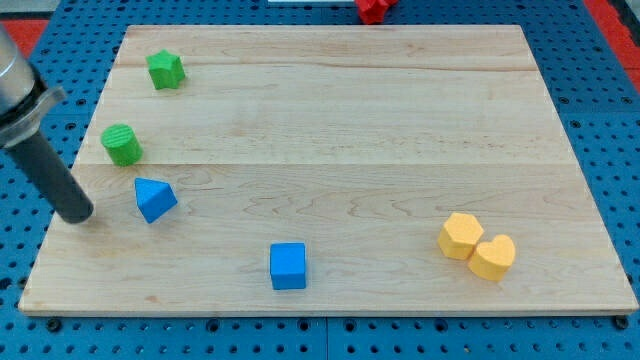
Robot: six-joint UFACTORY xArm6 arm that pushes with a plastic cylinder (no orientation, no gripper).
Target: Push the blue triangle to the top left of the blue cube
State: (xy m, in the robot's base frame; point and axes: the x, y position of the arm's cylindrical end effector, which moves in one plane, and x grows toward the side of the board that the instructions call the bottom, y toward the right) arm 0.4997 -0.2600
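Note:
The blue triangle (154, 198) lies on the wooden board (330, 120) at the view's left, below a green cylinder. The blue cube (288, 265) sits near the board's bottom edge, to the right of and below the triangle. My tip (78, 214) rests on the board just left of the blue triangle, a short gap away, not touching it. The dark rod rises from it toward the view's upper left.
A green cylinder (122, 145) sits above the triangle. A green star-like block (165, 69) is at the top left. Two yellow blocks (460, 236) (493, 257) touch each other at the bottom right. A red block (374, 9) lies beyond the top edge.

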